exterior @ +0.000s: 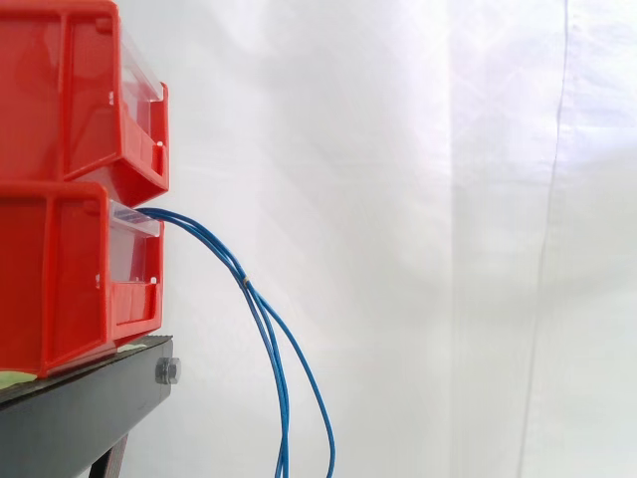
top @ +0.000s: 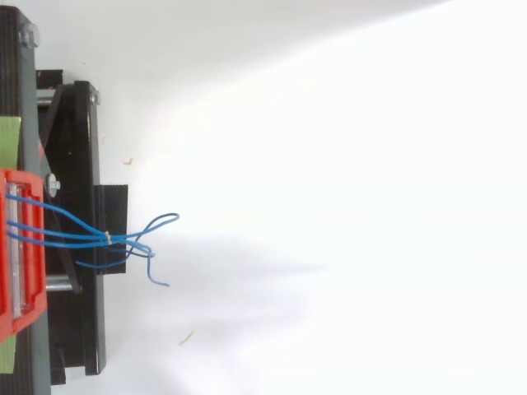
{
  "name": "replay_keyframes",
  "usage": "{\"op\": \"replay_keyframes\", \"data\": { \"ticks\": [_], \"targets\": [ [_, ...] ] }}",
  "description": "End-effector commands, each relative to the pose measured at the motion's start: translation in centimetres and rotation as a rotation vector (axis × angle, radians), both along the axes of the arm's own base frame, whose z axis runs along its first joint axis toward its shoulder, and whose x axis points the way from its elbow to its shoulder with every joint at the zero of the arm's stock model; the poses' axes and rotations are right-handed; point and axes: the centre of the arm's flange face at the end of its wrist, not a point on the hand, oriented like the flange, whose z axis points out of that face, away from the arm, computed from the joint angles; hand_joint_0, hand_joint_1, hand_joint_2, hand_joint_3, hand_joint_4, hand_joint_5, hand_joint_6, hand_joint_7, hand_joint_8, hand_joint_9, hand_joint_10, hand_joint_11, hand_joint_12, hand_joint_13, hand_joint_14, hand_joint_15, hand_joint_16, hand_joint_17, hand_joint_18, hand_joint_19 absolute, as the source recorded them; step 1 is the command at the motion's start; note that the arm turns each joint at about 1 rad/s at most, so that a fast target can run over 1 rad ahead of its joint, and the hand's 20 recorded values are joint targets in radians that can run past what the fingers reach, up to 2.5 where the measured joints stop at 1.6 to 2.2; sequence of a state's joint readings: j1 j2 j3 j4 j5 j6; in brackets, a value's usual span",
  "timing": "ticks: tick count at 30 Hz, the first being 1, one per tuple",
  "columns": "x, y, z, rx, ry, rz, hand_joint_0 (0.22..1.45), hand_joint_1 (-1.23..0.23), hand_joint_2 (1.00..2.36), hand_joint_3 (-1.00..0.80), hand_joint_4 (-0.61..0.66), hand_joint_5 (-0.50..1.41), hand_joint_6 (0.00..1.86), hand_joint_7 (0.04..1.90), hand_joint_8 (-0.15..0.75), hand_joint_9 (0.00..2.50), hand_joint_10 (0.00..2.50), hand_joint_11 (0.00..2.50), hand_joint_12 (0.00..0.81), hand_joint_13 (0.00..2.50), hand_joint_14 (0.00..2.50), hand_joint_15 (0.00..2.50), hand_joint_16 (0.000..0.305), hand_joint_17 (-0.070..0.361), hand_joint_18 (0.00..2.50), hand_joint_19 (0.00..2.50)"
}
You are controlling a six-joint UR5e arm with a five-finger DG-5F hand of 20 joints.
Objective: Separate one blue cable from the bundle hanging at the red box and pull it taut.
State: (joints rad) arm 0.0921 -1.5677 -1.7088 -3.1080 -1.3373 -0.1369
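Several blue cables (exterior: 234, 268) cinched by a tie (exterior: 247, 284) right of the red box (exterior: 60, 279): easy to snag two. Cannot tell hand's state.

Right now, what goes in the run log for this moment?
blue cables hang slack from lower red bin | tie binds them partway | none taut

A white curtain (exterior: 398, 199), evenly lit, hangs in soft folds with a thin vertical seam (exterior: 550, 249) toward its right, behind a black stand (exterior: 80, 413) with a silver bolt (exterior: 167, 371) at its end, and the white floor (top: 346, 123) carries a faint grey shadow (top: 247, 271).
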Motion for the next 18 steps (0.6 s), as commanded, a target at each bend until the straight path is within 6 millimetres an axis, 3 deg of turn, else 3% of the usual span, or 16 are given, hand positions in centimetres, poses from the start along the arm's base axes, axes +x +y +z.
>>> {"op": "replay_keyframes", "data": {
  "ticks": [1, 8, 15, 18],
  "targets": [
    [0.1, 0.2, 0.0, -0.003, 0.000, 0.005, 0.49, -0.39, 1.00, -0.45, 0.15, -0.23, 0.50, 0.77, 0.272, 0.49, 0.01, 0.15, 0.345, 0.32, 0.00, 0.12, 0.054, 0.121, 0.32, 0.31],
    [0.2, 0.3, 0.0, -0.016, 0.000, -0.025, 0.50, -0.48, 1.00, -0.45, 0.16, -0.23, 0.50, 0.77, 0.265, 0.52, 0.01, 0.18, 0.335, 0.37, 0.00, 0.15, 0.051, 0.116, 0.40, 0.35],
    [0.7, 0.8, 0.2, -0.018, -0.030, -0.029, 0.51, -0.56, 1.00, -0.47, 0.14, -0.23, 0.50, 0.76, 0.218, 0.51, 0.01, 0.17, 0.293, 0.39, 0.01, 0.17, 0.045, 0.101, 0.30, 0.33],
    [1.2, 0.8, -0.7, -0.027, -0.017, -0.028, 0.51, -0.58, 1.00, -0.47, 0.14, -0.23, 0.50, 0.76, 0.214, 0.52, 0.01, 0.18, 0.294, 0.41, 0.01, 0.18, 0.043, 0.097, 0.31, 0.33]
  ]
}}
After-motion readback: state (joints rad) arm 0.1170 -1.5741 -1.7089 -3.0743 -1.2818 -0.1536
